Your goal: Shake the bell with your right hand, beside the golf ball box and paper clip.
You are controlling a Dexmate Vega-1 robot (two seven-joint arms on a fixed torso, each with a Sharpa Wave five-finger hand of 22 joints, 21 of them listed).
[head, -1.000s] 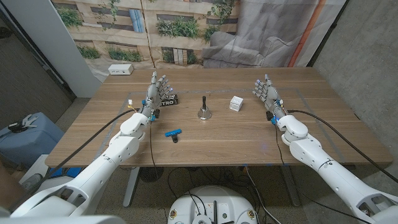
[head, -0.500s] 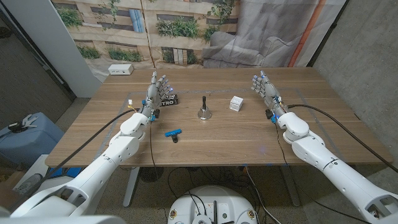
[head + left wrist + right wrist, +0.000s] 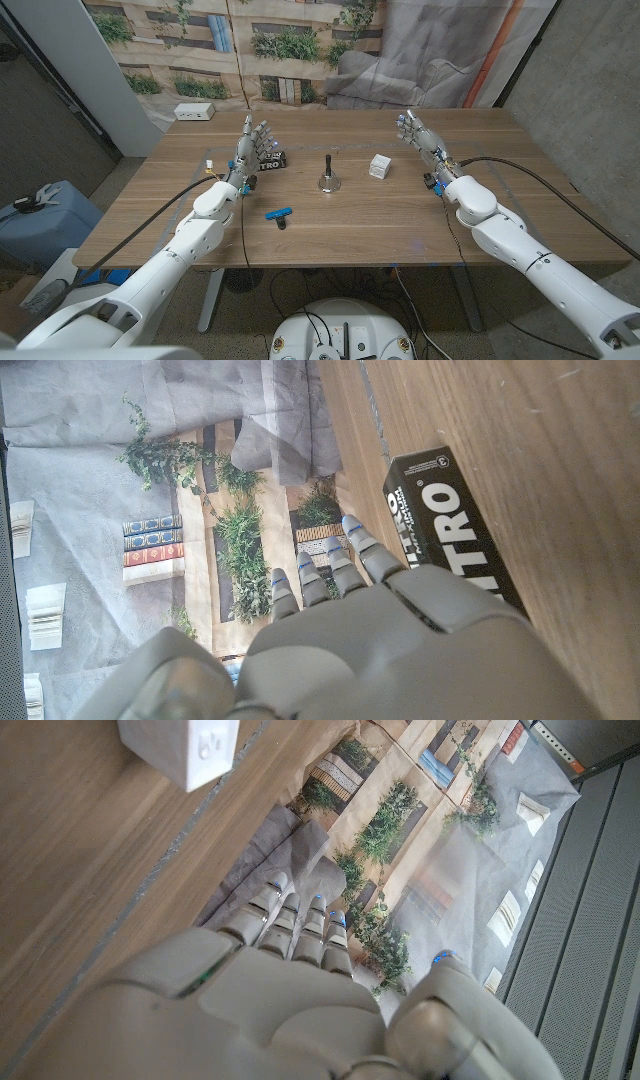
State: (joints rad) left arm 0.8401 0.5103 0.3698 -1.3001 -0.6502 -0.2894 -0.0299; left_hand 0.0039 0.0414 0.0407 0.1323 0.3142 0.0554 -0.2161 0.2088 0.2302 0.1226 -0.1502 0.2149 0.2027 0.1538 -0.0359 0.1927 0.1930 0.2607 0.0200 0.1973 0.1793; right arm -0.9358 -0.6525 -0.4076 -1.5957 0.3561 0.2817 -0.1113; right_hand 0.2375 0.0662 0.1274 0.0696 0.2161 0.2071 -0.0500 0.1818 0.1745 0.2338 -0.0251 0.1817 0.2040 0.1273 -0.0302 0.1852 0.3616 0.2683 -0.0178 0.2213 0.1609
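The bell (image 3: 327,176) stands upright in the middle of the counter (image 3: 400,215), handle up, untouched. The right hand (image 3: 419,137) is raised over the far right side with its fingers (image 3: 405,124) apart and empty, and the white box (image 3: 379,166) sits between it and the bell. A low sweep leftward could clip that box and push it into the bell. The handle looks thin, so a reach that comes in off-centre could tip the bell before the fingers close. The blue clip (image 3: 278,214) lies nearer, left of the bell. The left hand (image 3: 250,147) stands open beside the black box (image 3: 271,158), holding nothing.
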